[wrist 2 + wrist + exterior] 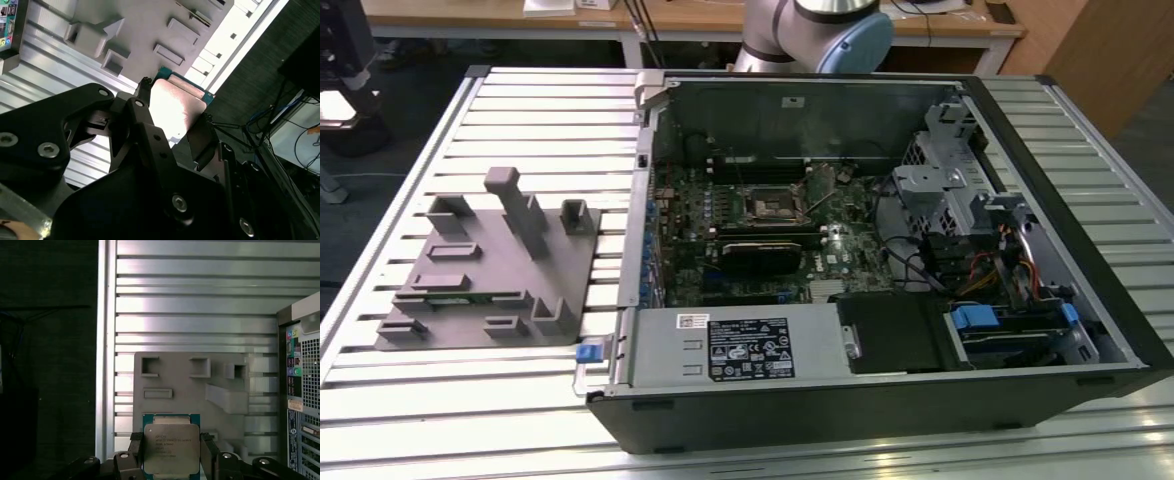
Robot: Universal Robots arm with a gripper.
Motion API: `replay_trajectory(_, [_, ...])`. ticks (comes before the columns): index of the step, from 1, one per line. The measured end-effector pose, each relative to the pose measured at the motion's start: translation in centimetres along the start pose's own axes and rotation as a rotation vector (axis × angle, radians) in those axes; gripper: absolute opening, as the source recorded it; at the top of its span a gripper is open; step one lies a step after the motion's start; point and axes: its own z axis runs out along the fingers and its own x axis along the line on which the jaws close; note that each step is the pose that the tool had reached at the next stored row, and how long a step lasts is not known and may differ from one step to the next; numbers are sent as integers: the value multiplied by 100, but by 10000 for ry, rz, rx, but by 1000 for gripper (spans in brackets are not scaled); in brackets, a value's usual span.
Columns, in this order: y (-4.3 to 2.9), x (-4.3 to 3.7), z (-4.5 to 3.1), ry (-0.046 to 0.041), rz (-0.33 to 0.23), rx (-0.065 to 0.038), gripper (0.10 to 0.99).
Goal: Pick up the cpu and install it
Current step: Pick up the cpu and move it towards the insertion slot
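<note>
The end effector [171,442] is closed on the cpu [171,454], pinching two opposite edges above the grey holder [190,385] near the worktop [200,305] edge. Doing this well likely means a level chip and an even squeeze.

Cropped along one edge in the first wrist view: small flat square silvery-topped cpu [170,440], both flanks covered by black metal gripper [171,451] fingers [136,455]. Half masked behind those fingers in the second wrist view. Cut off by the exterior view's edge, at twelve o'clock of the open black computer case [854,410]: grey-and-blue robot arm [817,35].
</note>
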Motion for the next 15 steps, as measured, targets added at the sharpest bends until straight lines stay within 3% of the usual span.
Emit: replay_trajectory(15, [7, -113, 1, 1, 1, 0, 541])
